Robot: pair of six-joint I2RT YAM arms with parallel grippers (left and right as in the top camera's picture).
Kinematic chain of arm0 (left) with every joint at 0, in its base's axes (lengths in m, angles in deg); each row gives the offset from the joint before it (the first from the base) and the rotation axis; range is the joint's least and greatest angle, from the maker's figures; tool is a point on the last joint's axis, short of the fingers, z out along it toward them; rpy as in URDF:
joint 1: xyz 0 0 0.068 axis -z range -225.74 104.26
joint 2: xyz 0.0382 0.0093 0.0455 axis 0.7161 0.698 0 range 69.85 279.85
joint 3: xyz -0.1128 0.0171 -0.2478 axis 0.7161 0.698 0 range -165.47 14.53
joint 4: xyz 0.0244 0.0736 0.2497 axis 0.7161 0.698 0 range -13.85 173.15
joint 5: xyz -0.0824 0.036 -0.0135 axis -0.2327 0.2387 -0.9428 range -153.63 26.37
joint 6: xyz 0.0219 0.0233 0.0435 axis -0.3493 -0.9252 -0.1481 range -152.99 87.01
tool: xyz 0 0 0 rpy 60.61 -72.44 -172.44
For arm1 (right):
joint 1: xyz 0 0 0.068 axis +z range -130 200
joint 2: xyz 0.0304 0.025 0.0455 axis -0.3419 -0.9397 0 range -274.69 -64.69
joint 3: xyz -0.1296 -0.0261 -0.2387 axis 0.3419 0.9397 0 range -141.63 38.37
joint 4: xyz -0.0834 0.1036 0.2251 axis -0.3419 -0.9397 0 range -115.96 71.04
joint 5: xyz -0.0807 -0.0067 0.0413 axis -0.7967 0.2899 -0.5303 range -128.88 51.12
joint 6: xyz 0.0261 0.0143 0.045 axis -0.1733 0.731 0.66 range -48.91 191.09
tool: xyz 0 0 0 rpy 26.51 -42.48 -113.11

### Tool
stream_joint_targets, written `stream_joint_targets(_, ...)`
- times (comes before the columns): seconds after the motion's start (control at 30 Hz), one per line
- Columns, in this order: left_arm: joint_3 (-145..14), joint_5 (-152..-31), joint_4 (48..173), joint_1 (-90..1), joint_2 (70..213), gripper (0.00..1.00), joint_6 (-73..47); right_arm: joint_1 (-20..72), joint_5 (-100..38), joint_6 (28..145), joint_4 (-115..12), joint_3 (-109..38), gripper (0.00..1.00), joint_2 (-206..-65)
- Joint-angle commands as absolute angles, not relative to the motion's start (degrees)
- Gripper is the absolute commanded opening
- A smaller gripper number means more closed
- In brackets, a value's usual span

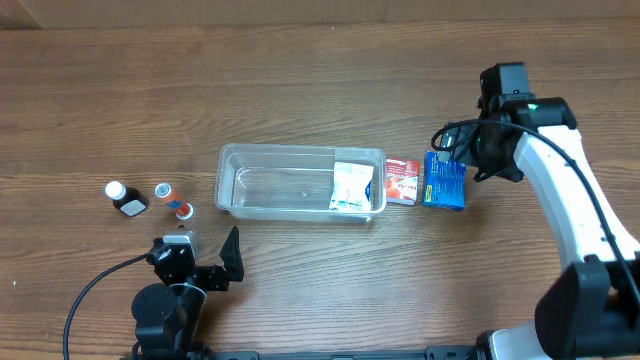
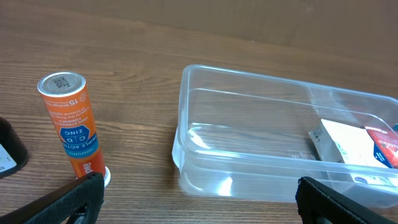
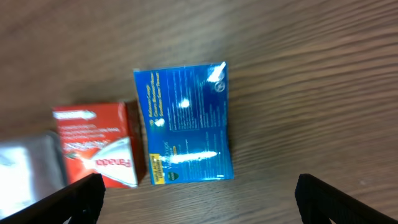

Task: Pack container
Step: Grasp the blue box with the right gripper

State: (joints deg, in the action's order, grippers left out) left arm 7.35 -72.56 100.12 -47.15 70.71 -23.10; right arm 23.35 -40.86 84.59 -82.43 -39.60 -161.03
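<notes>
The clear plastic container [image 1: 300, 182] sits mid-table with a white box [image 1: 351, 187] standing in its right end. It also shows in the left wrist view [image 2: 249, 155], with the white box [image 2: 339, 143] inside. A red box [image 1: 402, 181] and a blue box [image 1: 444, 182] lie on the table just right of the container; both show in the right wrist view, red [image 3: 96, 146] and blue [image 3: 186, 124]. My right gripper [image 3: 199, 199] is open above the blue box. My left gripper [image 2: 199, 202] is open and empty, near the container's front left.
An orange tube [image 2: 71, 124] stands left of the container; it also shows overhead [image 1: 182, 209]. A dark bottle with a white cap [image 1: 126, 198] stands further left.
</notes>
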Motion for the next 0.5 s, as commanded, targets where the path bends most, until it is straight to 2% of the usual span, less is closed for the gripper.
stream_joint_targets(0.0,7.6,-72.1,99.7,-46.8,70.2,1.00,-23.8,23.9,-38.1,78.1,-81.7,-38.5,1.00,-165.9)
stream_joint_targets(0.13,7.6,-72.1,99.8,-46.8,70.2,1.00,-23.8,24.1,-36.4,76.2,-80.5,-38.5,1.00,-173.1)
stream_joint_targets(0.3,7.6,-72.1,99.7,-46.8,70.2,1.00,-23.8,24.2,-35.8,79.2,-77.2,-38.4,1.00,-178.7)
stream_joint_targets(0.37,7.6,-72.1,99.7,-46.8,70.2,1.00,-23.8,24.2,-39.0,84.7,-76.2,-38.4,0.93,-179.9)
stream_joint_targets(0.4,7.6,-72.1,99.7,-46.8,70.2,1.00,-23.8,24.1,-39.5,85.5,-75.9,-38.5,0.86,-179.6)
stream_joint_targets(0.47,7.6,-72.1,99.7,-46.8,70.2,1.00,-23.8,24.1,-41.4,88.0,-76.1,-38.6,0.77,-179.0)
